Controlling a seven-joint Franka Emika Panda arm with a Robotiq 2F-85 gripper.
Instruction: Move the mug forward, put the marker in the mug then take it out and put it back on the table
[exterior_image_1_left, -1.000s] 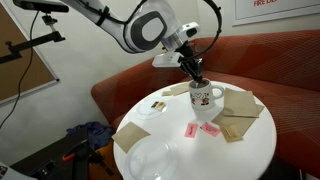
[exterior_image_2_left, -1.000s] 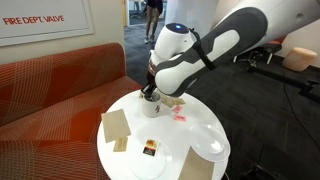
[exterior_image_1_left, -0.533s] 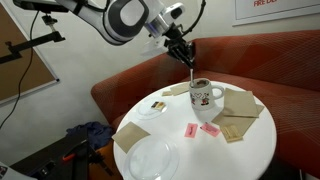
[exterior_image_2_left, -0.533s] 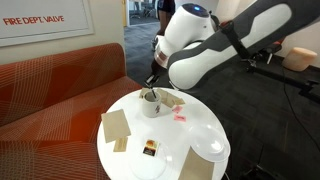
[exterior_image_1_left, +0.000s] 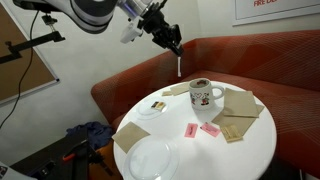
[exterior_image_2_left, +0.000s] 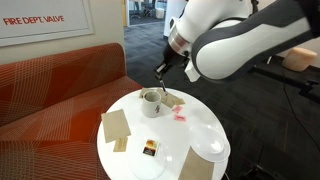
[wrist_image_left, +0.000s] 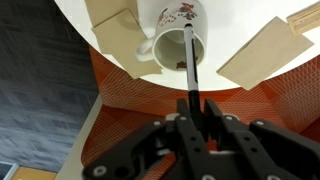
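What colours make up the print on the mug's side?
Red and dark on the white mug, clearest in the wrist view.

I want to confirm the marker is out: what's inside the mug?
Only the mug's white interior shows; the marker hangs above it, shut in the gripper. In the wrist view the marker covers part of the bottom.

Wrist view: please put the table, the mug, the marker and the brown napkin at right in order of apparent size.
1. table, only partly in view.
2. mug and napkin: about alike, not ranked.
3. marker: thinnest, but nearness to the camera, in the hand, makes it look long.
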